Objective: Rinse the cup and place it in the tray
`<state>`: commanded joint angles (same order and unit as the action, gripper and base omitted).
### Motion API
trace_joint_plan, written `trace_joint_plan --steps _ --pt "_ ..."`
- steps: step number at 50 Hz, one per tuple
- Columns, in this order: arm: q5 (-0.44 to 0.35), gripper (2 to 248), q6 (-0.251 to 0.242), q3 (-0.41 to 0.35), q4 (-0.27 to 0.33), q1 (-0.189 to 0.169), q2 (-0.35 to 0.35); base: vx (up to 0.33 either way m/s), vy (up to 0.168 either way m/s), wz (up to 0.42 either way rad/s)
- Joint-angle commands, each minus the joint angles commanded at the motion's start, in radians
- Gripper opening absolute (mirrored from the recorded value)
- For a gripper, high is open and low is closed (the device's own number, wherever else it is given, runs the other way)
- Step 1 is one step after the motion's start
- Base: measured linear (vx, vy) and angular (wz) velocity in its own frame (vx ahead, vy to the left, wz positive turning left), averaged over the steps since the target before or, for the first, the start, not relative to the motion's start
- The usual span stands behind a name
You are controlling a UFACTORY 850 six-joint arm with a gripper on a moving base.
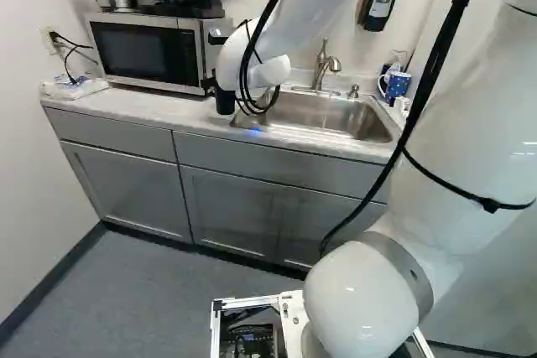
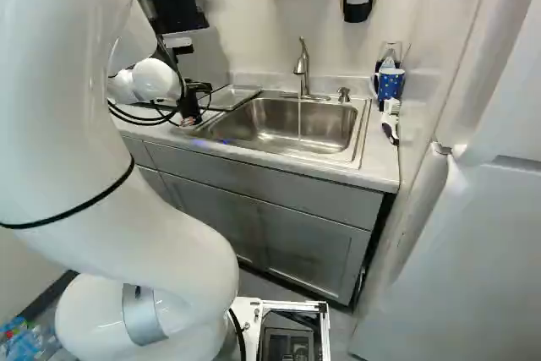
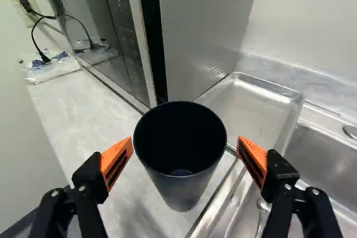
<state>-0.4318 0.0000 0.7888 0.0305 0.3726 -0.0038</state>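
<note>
In the left base view we lose most of the tray behind the arm, and the wrist view crops the microwave.

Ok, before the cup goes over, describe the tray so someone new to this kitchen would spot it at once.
On the counter, find the microwave and the sink. The tray lies between them: silvery metal, rectangular with rounded corners. The sink beside it is metal too, but deep, while the tray is shallow with a low raised rim.
</note>
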Motion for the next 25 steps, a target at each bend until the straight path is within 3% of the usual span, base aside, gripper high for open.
trace_joint_plan --steps 25 --pt "-0.160 247 0.000 -0.016 0.000 0.001 -0.039 0.000 0.000 0.000"
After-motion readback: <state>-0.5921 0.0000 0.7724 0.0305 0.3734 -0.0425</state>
